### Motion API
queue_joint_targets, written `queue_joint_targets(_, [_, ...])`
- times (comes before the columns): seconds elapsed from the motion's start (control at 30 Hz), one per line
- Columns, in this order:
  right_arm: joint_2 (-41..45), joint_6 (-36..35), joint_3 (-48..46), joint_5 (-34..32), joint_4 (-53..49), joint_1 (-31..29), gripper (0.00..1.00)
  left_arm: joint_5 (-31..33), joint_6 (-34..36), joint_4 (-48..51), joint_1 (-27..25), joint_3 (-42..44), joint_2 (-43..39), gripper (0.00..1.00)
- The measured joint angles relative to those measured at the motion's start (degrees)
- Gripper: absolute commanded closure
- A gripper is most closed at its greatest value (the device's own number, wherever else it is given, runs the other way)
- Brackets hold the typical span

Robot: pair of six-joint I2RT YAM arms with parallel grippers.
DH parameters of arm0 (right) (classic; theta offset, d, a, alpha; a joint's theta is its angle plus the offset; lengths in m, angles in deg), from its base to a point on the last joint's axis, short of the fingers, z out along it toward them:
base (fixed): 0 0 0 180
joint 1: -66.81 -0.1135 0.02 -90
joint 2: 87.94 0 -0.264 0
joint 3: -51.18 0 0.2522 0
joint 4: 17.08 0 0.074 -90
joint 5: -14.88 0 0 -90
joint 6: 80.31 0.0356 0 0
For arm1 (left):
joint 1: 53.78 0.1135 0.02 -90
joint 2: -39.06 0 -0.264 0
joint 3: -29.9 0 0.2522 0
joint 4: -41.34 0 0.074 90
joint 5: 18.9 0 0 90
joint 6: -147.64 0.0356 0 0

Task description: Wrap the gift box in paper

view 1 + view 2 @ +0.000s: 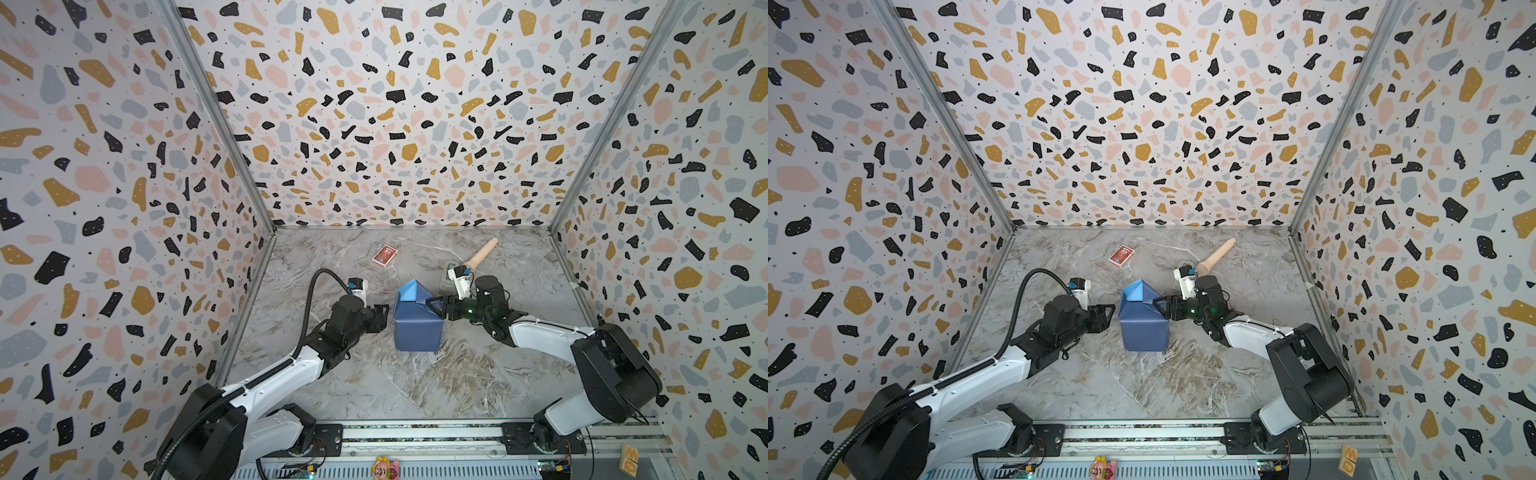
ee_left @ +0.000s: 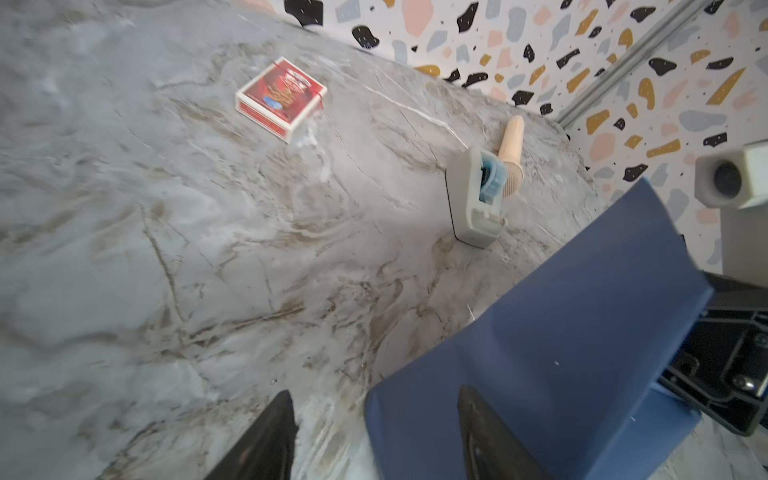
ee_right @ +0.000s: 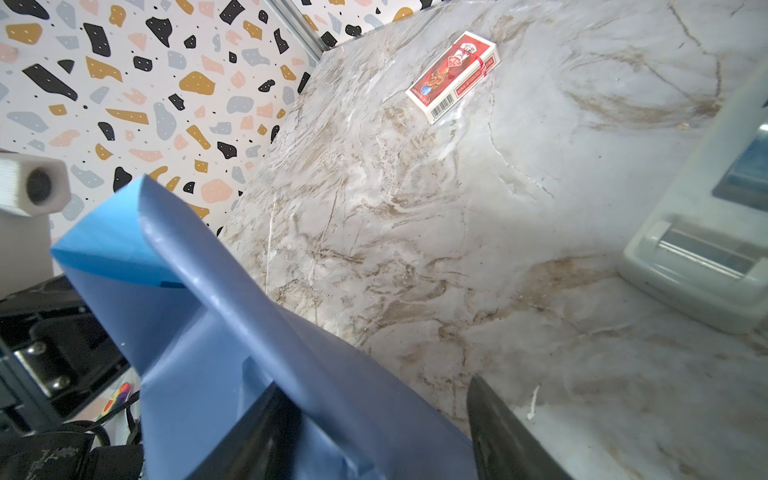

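Note:
The blue paper (image 1: pixel 417 328) (image 1: pixel 1144 328) is folded into a box shape in the middle of the table, and the gift box is hidden inside it. At its far end a loose flap (image 1: pixel 409 291) stands up, its lighter blue underside showing. My left gripper (image 1: pixel 384 318) (image 2: pixel 376 395) is open at the parcel's left top edge, and no paper lies between its fingers. My right gripper (image 1: pixel 436 305) (image 3: pixel 374 386) is open at the right top corner, with a fold of paper (image 3: pixel 232 316) running between its fingers unclamped.
A red card pack (image 1: pixel 384 254) (image 2: pixel 280 95) lies near the back wall. A grey tape dispenser (image 1: pixel 449 276) (image 2: pixel 473 203) and a wooden handle (image 1: pixel 482 253) sit behind my right gripper. The enclosure walls stand close on three sides.

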Motion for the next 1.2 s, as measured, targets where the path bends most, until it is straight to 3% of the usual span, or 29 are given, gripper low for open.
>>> queue_joint_targets(0.53, [0.02, -0.24, 0.00, 0.02, 0.13, -0.07, 0.34, -3.10, 1.18, -5.46, -2.54, -2.14, 5.07, 0.31])
queue_joint_targets(1.0, [0.02, -0.85, 0.00, 0.22, 0.20, -0.07, 0.34, -5.42, 8.66, -3.72, -2.56, -7.52, 11.65, 0.25])
queue_joint_targets(1.2, [0.24, -3.37, 0.20, 0.96, -0.24, -0.04, 0.29, -5.64, 10.40, -4.15, -2.14, -7.91, 12.52, 0.23])
